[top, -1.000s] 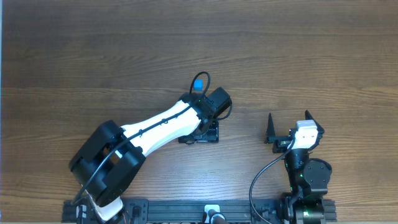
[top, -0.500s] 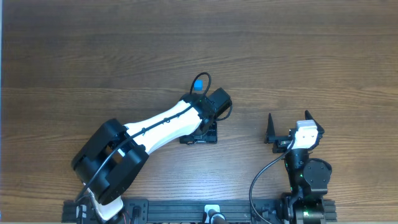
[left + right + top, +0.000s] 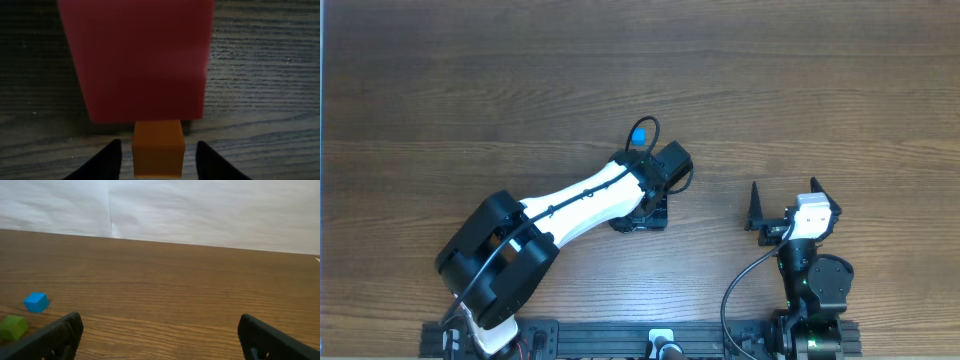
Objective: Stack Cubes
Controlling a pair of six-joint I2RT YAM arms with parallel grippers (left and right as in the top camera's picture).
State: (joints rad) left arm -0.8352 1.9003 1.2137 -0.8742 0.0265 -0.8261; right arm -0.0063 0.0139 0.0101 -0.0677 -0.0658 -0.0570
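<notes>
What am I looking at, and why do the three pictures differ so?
Two robot arms at a table, meant to stack blocks. One picture looks down from above: the white left arm extends to the middle, the right arm sits near its base. The other two come from cameras on the wrists. The left claw is open around an orange block, not touching it, with a red block close to the camera. The right claw is open and empty; beyond it lie a blue block and a green block.
</notes>
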